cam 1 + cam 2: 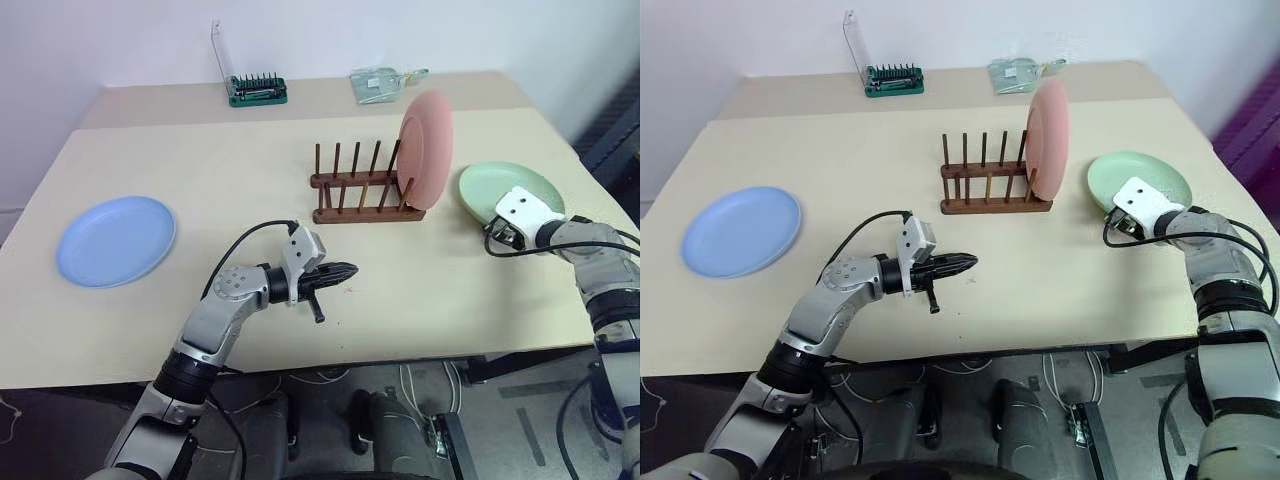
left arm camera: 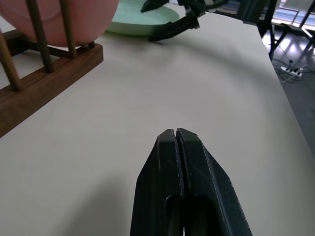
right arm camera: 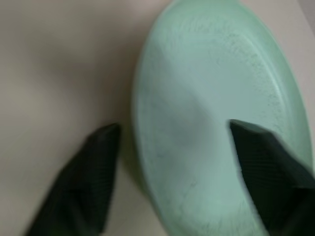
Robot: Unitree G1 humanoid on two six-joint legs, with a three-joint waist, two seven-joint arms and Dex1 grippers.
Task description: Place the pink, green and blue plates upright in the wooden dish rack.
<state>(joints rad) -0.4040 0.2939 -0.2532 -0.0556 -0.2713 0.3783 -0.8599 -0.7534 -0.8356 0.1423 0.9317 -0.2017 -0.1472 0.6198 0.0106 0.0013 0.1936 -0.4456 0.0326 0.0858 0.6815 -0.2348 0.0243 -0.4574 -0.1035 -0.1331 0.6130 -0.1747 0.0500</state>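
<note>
Pink plate (image 1: 427, 148) upright in the rack (image 1: 362, 188), in the end slot toward the robot's right; green plate (image 1: 505, 190) flat on the table (image 1: 200, 140) just right of the rack; blue plate (image 1: 115, 240) flat and well apart at the table's left. Right gripper (image 3: 170, 162) down at the green plate's near rim, fingers (image 3: 91, 172) parted and straddling that rim, one over the plate, one outside above the table, not clamped. Left gripper (image 1: 345, 272) clenched and empty, hanging over bare table in front of the rack, pointing right.
</note>
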